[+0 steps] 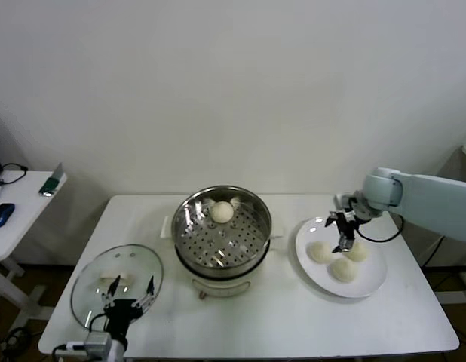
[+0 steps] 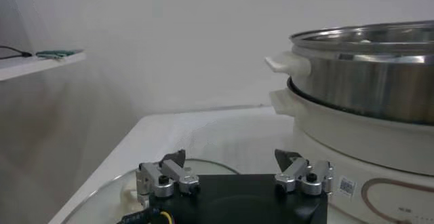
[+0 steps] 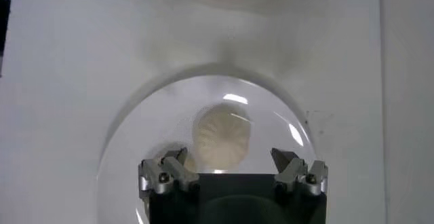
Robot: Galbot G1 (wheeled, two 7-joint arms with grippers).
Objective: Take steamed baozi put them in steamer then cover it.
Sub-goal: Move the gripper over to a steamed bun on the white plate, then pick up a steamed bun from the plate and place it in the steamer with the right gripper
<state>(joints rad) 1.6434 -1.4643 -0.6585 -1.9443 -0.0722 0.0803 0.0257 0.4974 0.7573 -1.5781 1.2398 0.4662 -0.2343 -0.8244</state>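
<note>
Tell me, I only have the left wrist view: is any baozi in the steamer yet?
Observer: Yes, one baozi lies in the steamer, toward its far side.
Operator: How many are outside it?
Observer: Three baozi sit on the white plate, to the steamer's right.
Operator: My left gripper is open over the lid. Where's the right one?
Observer: The right gripper hovers open just above those three, holding nothing.
</note>
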